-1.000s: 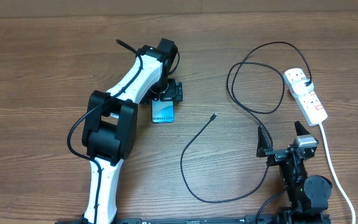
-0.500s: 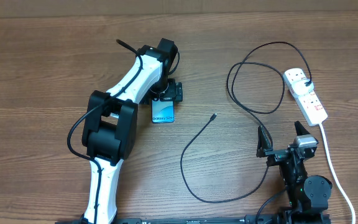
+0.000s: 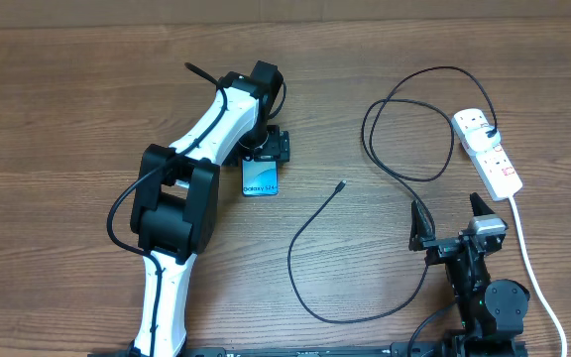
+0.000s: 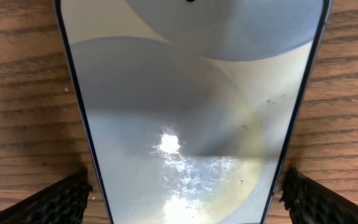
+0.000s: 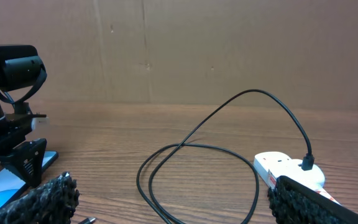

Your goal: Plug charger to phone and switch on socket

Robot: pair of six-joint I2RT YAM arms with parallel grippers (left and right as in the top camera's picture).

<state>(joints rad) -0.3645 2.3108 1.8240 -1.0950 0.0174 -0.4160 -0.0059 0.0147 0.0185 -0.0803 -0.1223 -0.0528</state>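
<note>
1. Progress looks slight from overhead. The charger [image 3: 290, 256] lies in loose loops on the table [image 3: 67, 99]. Its connector tip [image 3: 340, 184] is free and well apart from the phone [image 3: 260, 179], though its plug [image 3: 491, 130] already sits in the socket [image 3: 491, 157]. The left gripper [image 3: 266, 151] hangs over the phone's far end. The right gripper [image 3: 449, 220] is spread wide and empty, near the cable.
2. Left wrist: both pads [image 4: 61, 205] flank the phone's long edges with a small gap on each side. They are not clamping it.
3. Right wrist: the pads [image 5: 42, 199] stand wide apart with nothing between them, and the plug shows seated in the white strip. By my judgement, three steps are left: picking up the tip, mating it with the phone, and flicking the switch. The switch position is unreadable here.
</note>
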